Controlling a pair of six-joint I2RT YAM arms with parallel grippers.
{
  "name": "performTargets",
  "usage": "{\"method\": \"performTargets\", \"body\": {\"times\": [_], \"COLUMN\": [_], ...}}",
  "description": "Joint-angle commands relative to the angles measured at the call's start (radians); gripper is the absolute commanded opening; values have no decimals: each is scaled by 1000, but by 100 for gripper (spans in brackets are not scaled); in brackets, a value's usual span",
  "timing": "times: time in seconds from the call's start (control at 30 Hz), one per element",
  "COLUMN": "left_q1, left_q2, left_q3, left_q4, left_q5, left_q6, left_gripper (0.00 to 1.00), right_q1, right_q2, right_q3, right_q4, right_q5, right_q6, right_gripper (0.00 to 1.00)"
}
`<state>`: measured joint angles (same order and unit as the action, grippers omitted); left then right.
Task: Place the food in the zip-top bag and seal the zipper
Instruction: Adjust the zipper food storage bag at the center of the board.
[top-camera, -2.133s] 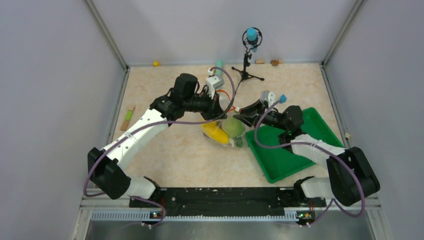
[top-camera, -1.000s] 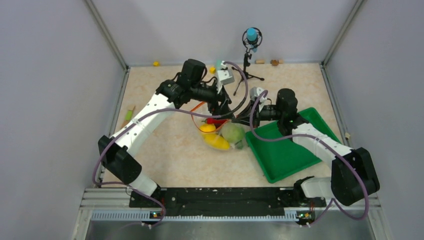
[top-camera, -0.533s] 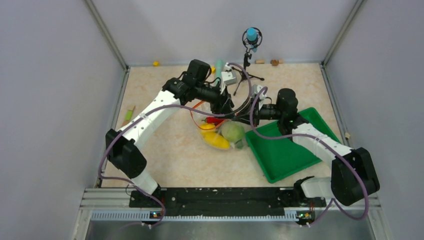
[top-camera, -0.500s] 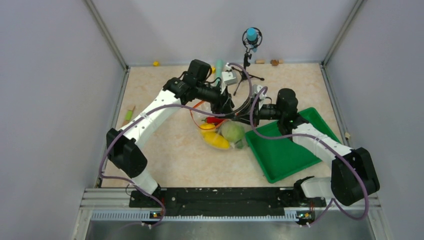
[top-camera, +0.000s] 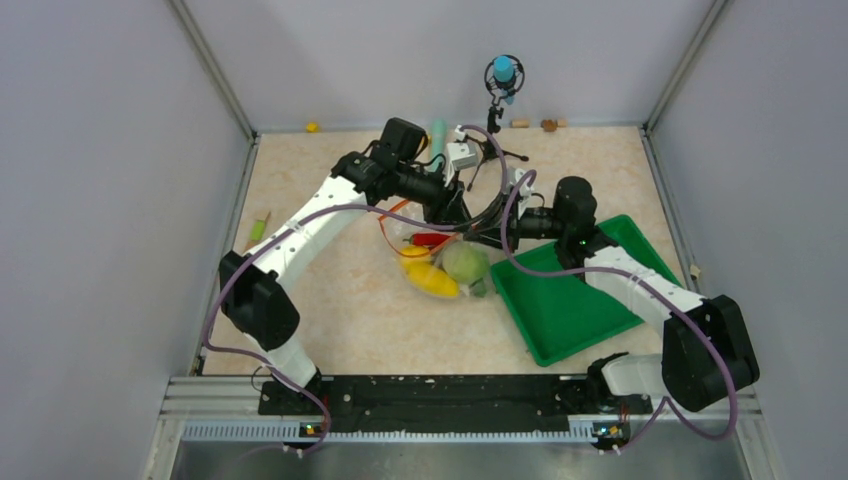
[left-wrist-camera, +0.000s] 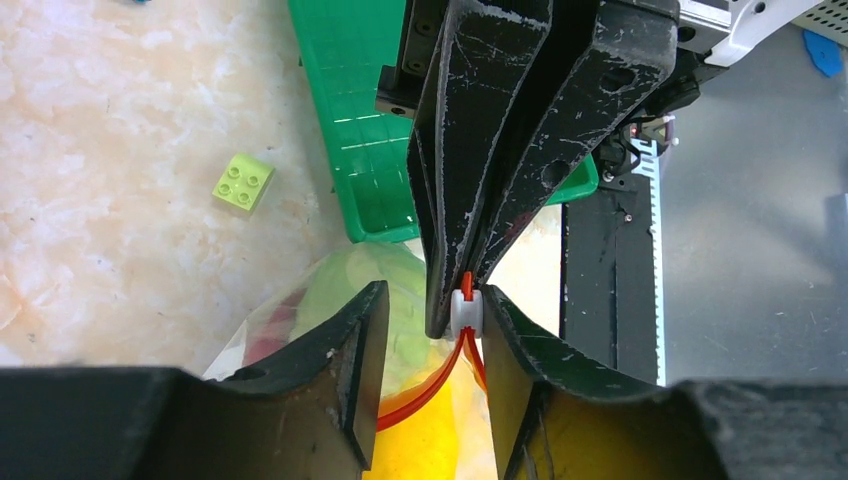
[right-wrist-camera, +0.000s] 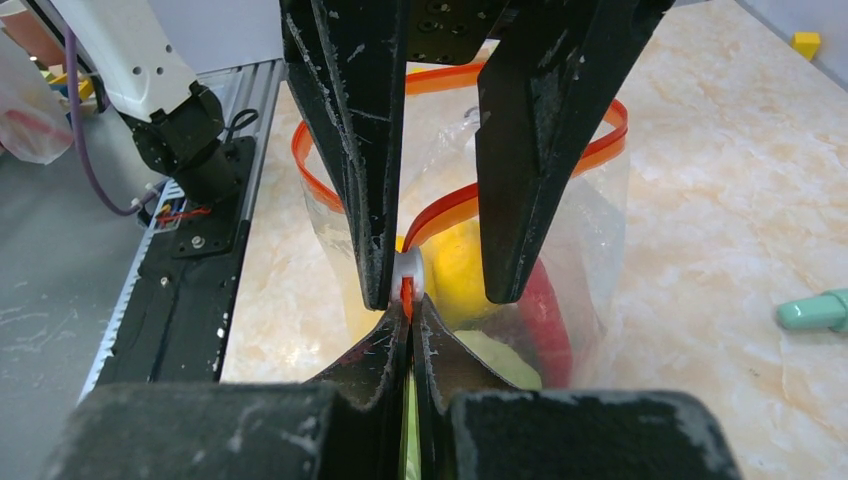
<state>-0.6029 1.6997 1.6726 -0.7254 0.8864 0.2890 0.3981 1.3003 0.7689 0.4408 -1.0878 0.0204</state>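
A lime block (left-wrist-camera: 244, 183) lies just beside the green tray (top-camera: 560, 310).

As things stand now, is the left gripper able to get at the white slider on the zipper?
Probably yes. The slider sits between the open fingers of the left gripper, with nothing in between. The right gripper pinches the zipper just beside it, so room is tight.

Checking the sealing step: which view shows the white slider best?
The left wrist view: the white slider sits sharp on the zipper between the open fingers of the left gripper, under the shut tips of the right gripper. The right wrist view shows it too, against one finger. In the top view the grippers hide it.
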Motion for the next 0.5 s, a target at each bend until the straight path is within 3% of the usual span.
{"method": "performTargets", "body": {"times": [0.0,0.33,0.43,0.47], "left_q1": [3,3,3,3], "left_q2": [4,14,15,15], "left_q3": [45,64,72,75], "left_q4": [34,-20,-61,-80], "left_q5": [32,17,-2,-12], "left_q6": [1,30,53,62], "left_gripper": [41,24,0,0], "right_q1": [-10,-10,-12,-13], "right_q2": [-16,-15,-12,-14], "right_q3": [40,47,55,56], "right_q4": [59,58,69,79], "right_q5": [-15,-17,13,24], "right_q6": [6,5,25,36], "right_gripper": [0,0,0,0]}}
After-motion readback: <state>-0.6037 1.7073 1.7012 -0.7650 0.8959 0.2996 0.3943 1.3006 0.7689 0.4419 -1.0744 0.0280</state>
